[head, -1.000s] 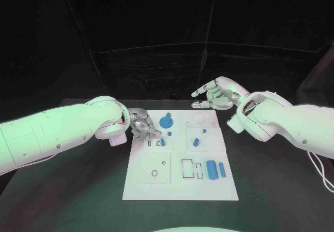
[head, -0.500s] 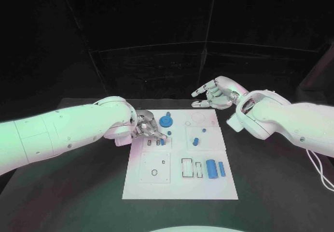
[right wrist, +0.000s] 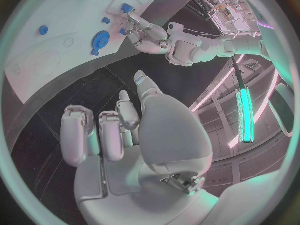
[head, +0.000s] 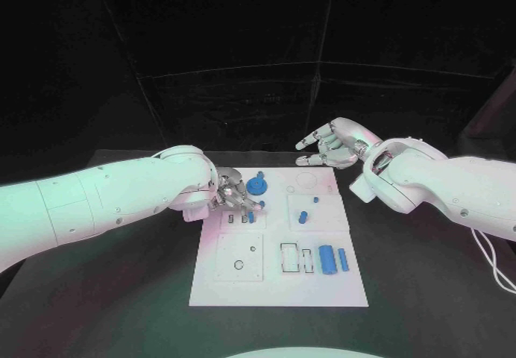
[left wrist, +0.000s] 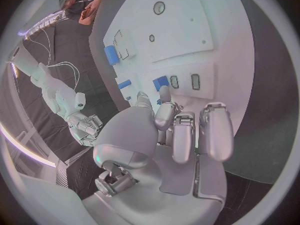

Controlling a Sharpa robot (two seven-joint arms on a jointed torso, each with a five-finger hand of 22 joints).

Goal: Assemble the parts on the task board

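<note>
Two hands: left hand (head: 230, 195) is close to a small blue part (head: 248, 216) over the task board's (head: 279, 287) far-left slots; right hand (head: 335, 146) is hovering loosely spread, holding nothing, beyond the far edge.

black table (head: 419, 283), dark backdrop behind it, glowing green light bar (right wrist: 242, 114) in the room

White rounded arm shells; silver left hand (head: 230, 193), right hand (head: 333, 148); thin white cables.

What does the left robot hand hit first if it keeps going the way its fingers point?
Likely the small blue part by the slots on the task board. The left robot hand has its fingertips right at it; whether they touch is unclear.
</note>
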